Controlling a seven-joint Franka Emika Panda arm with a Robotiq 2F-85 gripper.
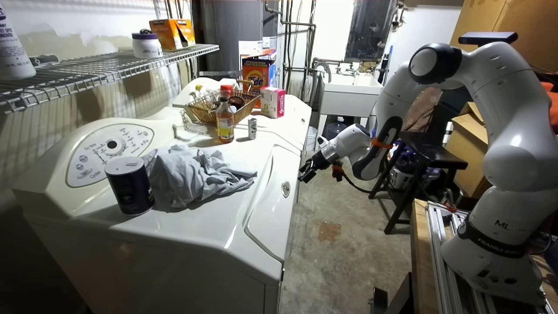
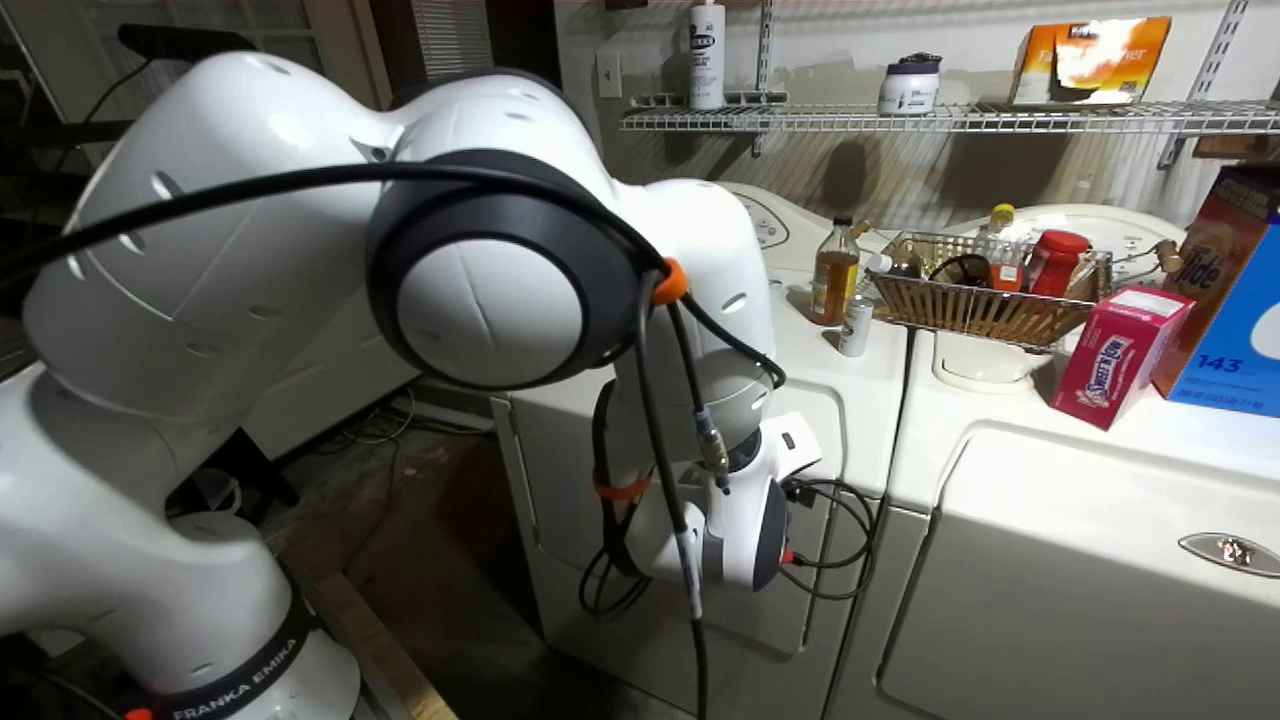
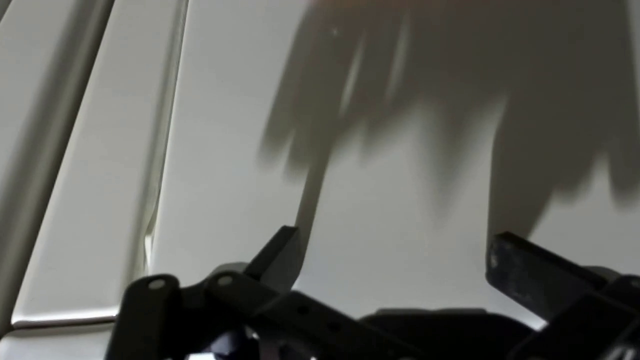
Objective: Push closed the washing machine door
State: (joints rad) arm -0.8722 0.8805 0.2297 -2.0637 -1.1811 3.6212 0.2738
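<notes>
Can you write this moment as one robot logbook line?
task: push washing machine door closed | door: looks shut or nearly so | gripper: open, facing door, holding nothing | contact: cannot tell

The robot arm [image 1: 510, 117] is white and rounded, with orange bands [image 2: 670, 281] and black cables [image 2: 300, 181]. Its gripper [image 3: 395, 246] is black. On a dark ring [image 2: 238, 681] stands FRANKA EMIKA

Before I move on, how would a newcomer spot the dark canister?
In an exterior view, find the foreground white machine with a round dial. On its top, beside a crumpled grey cloth, stands the dark canister. Its pale lid and rigid cylinder shape set it apart from that limp cloth.
</notes>
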